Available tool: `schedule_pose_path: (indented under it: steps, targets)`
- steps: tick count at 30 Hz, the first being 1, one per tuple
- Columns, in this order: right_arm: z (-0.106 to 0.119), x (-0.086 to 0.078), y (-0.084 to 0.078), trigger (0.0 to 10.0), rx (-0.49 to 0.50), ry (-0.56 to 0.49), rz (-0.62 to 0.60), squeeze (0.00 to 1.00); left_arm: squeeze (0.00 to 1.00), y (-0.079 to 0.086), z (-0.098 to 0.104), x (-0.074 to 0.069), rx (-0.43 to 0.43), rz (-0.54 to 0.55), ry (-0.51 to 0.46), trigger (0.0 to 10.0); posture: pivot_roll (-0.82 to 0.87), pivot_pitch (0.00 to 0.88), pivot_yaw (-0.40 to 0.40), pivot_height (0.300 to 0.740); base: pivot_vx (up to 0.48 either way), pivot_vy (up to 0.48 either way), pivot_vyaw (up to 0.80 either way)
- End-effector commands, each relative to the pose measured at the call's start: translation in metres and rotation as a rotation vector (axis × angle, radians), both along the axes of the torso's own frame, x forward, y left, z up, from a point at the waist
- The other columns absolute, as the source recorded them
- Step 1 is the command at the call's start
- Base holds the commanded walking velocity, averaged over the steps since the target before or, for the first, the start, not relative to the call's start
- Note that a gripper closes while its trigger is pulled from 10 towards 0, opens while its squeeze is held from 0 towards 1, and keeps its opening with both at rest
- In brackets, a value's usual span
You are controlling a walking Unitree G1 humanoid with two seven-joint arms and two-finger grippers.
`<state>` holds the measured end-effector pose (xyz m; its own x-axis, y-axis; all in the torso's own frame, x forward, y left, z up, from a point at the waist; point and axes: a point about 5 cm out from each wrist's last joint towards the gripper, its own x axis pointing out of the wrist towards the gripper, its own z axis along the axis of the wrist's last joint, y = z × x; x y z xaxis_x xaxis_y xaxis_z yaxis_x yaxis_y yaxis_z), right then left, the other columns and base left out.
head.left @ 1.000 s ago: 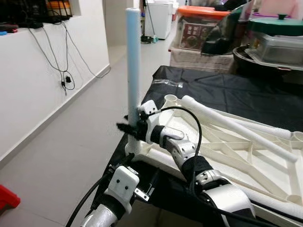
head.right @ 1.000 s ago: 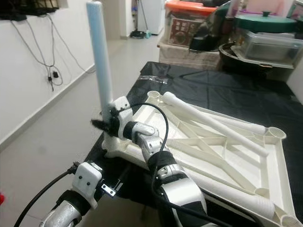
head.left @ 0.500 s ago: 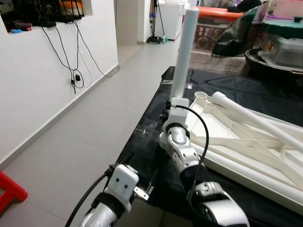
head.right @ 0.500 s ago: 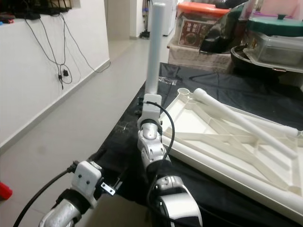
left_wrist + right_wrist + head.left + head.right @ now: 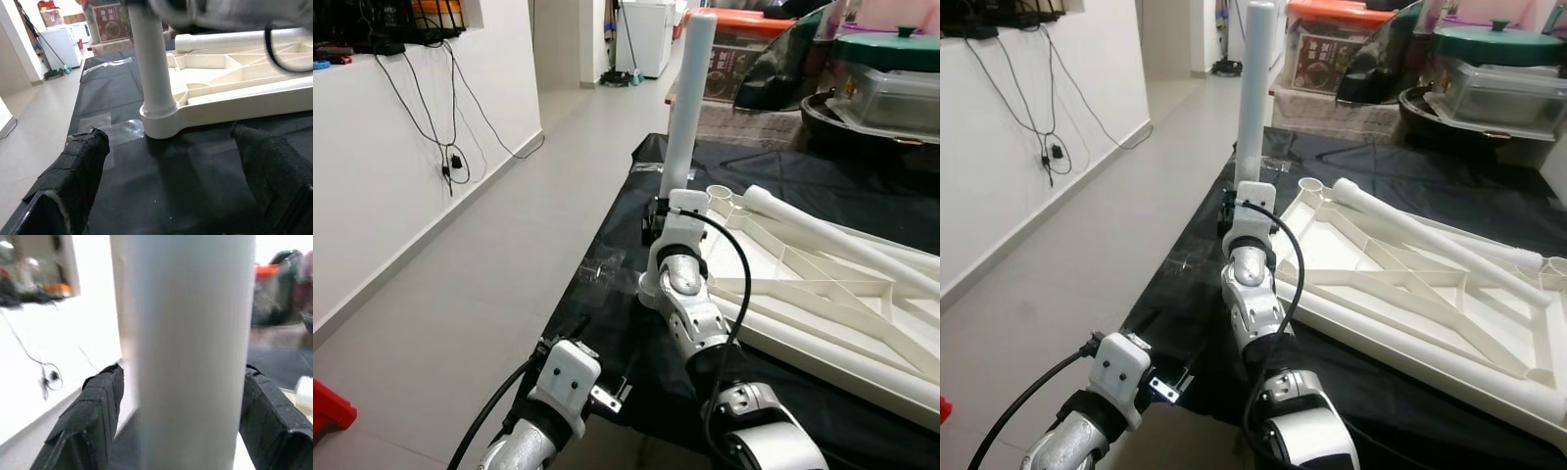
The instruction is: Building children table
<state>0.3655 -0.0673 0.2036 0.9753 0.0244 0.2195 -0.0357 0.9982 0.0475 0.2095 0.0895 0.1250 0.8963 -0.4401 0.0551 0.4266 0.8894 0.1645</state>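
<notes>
1. At the far left, our left gripper (image 5: 166,171) hangs low beside the near edge of the black-covered surface (image 5: 607,264). Its two black fingers (image 5: 73,166) are spread wide with nothing between them. In its wrist view they frame the foot of the leg without touching it.

2. Next comes the white table leg (image 5: 685,108). It stands upright with its long axis vertical and its rounded free end pointing at the ceiling. Its foot sits in the round corner socket (image 5: 159,120) of the tabletop, at the corner nearest the open floor.

3. Our right gripper (image 5: 658,217) reaches forward to about the middle of that leg, well above the socket. In the right wrist view the leg (image 5: 190,352) stands between the two black fingers (image 5: 98,406), one on each side. We see a sliver of background between the left finger and the leg, so we cannot tell whether the pads press on it or merely flank it.

4. To the right, the cream tabletop (image 5: 822,294) lies upside down on the black cover, its ribbed underside facing up.

5. A second white leg (image 5: 842,240) lies on the tabletop. Its long axis runs from near the far left corner toward the right edge, slanting closer to us as it goes.

6. Beyond it, at the far right, stand storage boxes (image 5: 891,93) and an orange-lidded container (image 5: 744,54).
</notes>
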Motion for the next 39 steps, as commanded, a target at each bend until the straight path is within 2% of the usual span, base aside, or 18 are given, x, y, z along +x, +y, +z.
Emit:
schedule_pose_path:
  steps: [1, 3, 4, 7, 8, 11, 12, 14, 16, 17, 18, 22, 23, 26, 27, 31, 39]
  targets:
    - [-0.043, -0.024, 0.015, 10.0, 0.026, 0.126, 0.070, 0.00, 0.00, 0.000, -0.004, 0.000, 0.006, 0.001, 0.016, 10.0, 0.11, 0.000, -0.059, 0.740, 0.000, 0.000, 0.00]
    - [-0.043, -0.024, 0.015, 10.0, 0.026, 0.126, 0.070, 0.00, 0.00, 0.000, -0.004, 0.000, 0.006, 0.001, 0.016, 10.0, 0.11, 0.000, -0.059, 0.740, 0.000, 0.000, 0.00]
    - [-0.046, -0.030, 0.011, 10.0, 0.006, 0.115, 0.098, 0.00, 0.00, 0.000, -0.005, 0.000, 0.007, -0.001, 0.018, 10.0, 0.11, 0.000, -0.057, 0.740, 0.000, 0.000, 0.00]
    - [-0.046, -0.030, 0.011, 10.0, 0.006, 0.115, 0.098, 0.00, 0.00, 0.000, -0.005, 0.000, 0.007, -0.001, 0.018, 10.0, 0.11, 0.000, -0.057, 0.740, 0.000, 0.000, 0.00]
    - [-0.050, -0.037, 0.008, 10.0, -0.009, 0.112, 0.132, 0.00, 0.00, 0.001, -0.006, 0.001, 0.008, -0.002, 0.020, 10.0, 0.10, 0.000, -0.051, 0.740, 0.000, 0.000, 0.00]
    - [-0.050, -0.037, 0.008, 10.0, -0.009, 0.112, 0.132, 0.00, 0.00, 0.001, -0.006, 0.001, 0.008, -0.002, 0.020, 10.0, 0.10, 0.000, -0.051, 0.740, 0.000, 0.000, 0.00]
    - [-0.059, -0.046, -0.003, 10.0, -0.026, 0.120, 0.141, 0.00, 0.00, 0.001, -0.007, 0.002, 0.010, -0.004, 0.022, 10.0, 0.10, 0.000, -0.049, 0.740, 0.000, 0.000, 0.00]
    - [-0.059, -0.046, -0.003, 10.0, -0.026, 0.120, 0.141, 0.00, 0.00, 0.001, -0.007, 0.002, 0.010, -0.004, 0.022, 10.0, 0.10, 0.000, -0.049, 0.740, 0.000, 0.000, 0.00]
    - [-0.071, -0.067, -0.030, 10.0, -0.047, 0.127, 0.129, 0.00, 0.00, 0.003, -0.010, 0.004, 0.020, 0.003, 0.028, 10.0, 0.08, 0.000, -0.041, 0.740, 0.000, 0.000, 0.00]
    - [-0.071, -0.067, -0.030, 10.0, -0.047, 0.127, 0.129, 0.00, 0.00, 0.003, -0.010, 0.004, 0.020, 0.003, 0.028, 10.0, 0.08, 0.000, -0.041, 0.740, 0.000, 0.000, 0.00]
    - [-0.076, -0.077, -0.040, 10.0, -0.066, 0.127, 0.129, 0.00, 0.00, 0.004, -0.012, 0.005, 0.025, 0.008, 0.031, 10.0, 0.08, 0.000, -0.040, 0.740, 0.000, 0.000, 0.00]
    - [-0.076, -0.077, -0.040, 10.0, -0.066, 0.127, 0.129, 0.00, 0.00, 0.004, -0.012, 0.005, 0.025, 0.008, 0.031, 10.0, 0.08, 0.000, -0.040, 0.740, 0.000, 0.000, 0.00]
    - [-0.079, -0.084, -0.046, 10.0, -0.096, 0.125, 0.129, 0.00, 0.00, 0.005, -0.014, 0.006, 0.035, 0.014, 0.038, 10.0, 0.08, 0.000, -0.037, 0.740, 0.000, 0.000, 0.00]
    - [-0.079, -0.084, -0.046, 10.0, -0.096, 0.125, 0.129, 0.00, 0.00, 0.005, -0.014, 0.006, 0.035, 0.014, 0.038, 10.0, 0.08, 0.000, -0.037, 0.740, 0.000, 0.000, 0.00]
    - [-0.088, -0.093, -0.051, 10.0, -0.120, 0.147, 0.103, 0.00, 0.00, 0.006, -0.017, 0.009, 0.048, 0.022, 0.045, 10.0, 0.07, 0.000, -0.025, 0.740, 0.000, 0.000, -0.80]
    - [-0.097, -0.101, -0.055, 10.0, -0.149, 0.172, 0.066, 0.00, 0.00, 0.008, -0.021, 0.014, 0.066, 0.030, 0.055, 10.0, 0.07, 0.000, -0.022, 0.740, 0.000, 0.000, -0.80]
    - [-0.098, -0.104, -0.056, 10.0, -0.161, 0.198, 0.062, 0.00, 0.00, 0.010, -0.025, 0.020, 0.075, 0.053, 0.071, 10.0, 0.07, 0.000, -0.025, 0.740, 0.000, -0.342, -0.68]
